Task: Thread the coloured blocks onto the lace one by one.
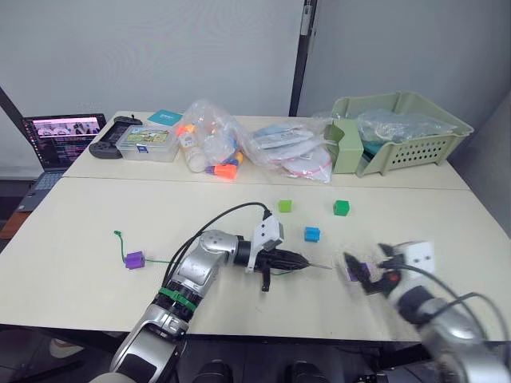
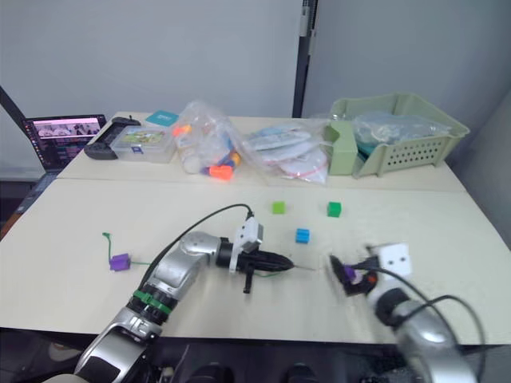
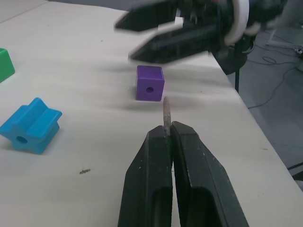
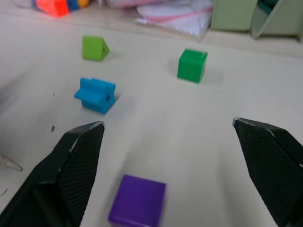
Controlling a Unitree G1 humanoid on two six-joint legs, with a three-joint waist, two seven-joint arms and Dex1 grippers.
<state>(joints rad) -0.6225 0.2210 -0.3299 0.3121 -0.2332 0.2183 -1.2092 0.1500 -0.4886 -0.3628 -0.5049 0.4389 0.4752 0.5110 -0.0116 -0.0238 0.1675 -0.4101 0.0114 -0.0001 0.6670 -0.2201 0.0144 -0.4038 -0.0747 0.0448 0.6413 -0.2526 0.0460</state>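
The left tool (image 3: 166, 135) has its two fingers pressed together on the pale stiff tip of the lace (image 3: 166, 111), and the tip sticks out a little past the fingertips. Just ahead of that tip one purple block (image 3: 150, 83) sits on the counter (image 1: 96, 215), its hole turned toward the tip. The right tool (image 4: 168, 137) is spread wide, both fingers up above this purple block, not touching it. Beyond the two tools lie three more blocks: one blue (image 1: 311, 234), one light green (image 1: 285, 206) and one dark green (image 1: 342, 207). A second purple block (image 1: 134, 259) is already on the green cord, far behind the left tool, near the knot end. That makes five blocks.
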